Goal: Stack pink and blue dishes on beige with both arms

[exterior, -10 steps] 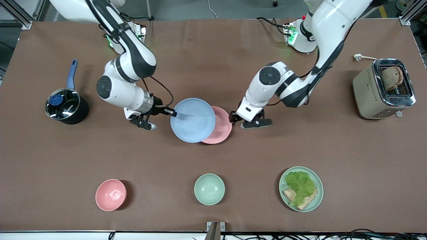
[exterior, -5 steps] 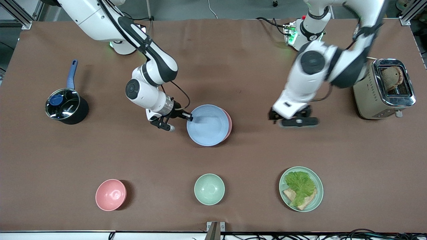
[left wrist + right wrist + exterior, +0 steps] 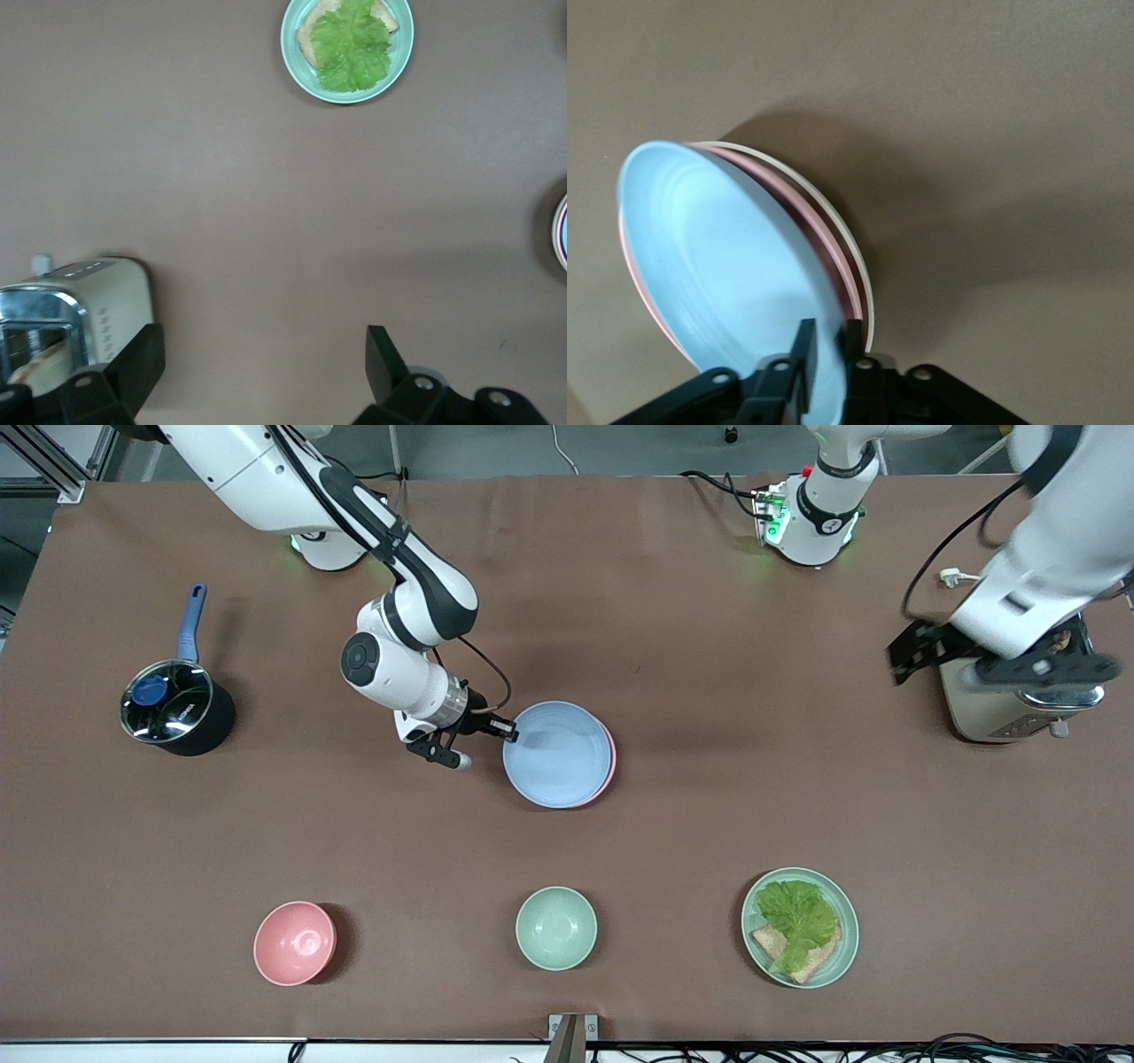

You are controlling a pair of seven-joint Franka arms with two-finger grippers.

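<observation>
Blue plate [image 3: 558, 754] pinched at rim by right gripper [image 3: 501, 728], atop pink plate [image 3: 833, 243], beige plate [image 3: 852, 252]; left gripper [image 3: 261, 367] wide open, empty

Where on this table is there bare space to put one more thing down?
Bare brown cloth lies between the plate stack and the toaster, and between the stack and the green bowl. It is crowded at the stack, where the right gripper pinches the blue plate.
</observation>
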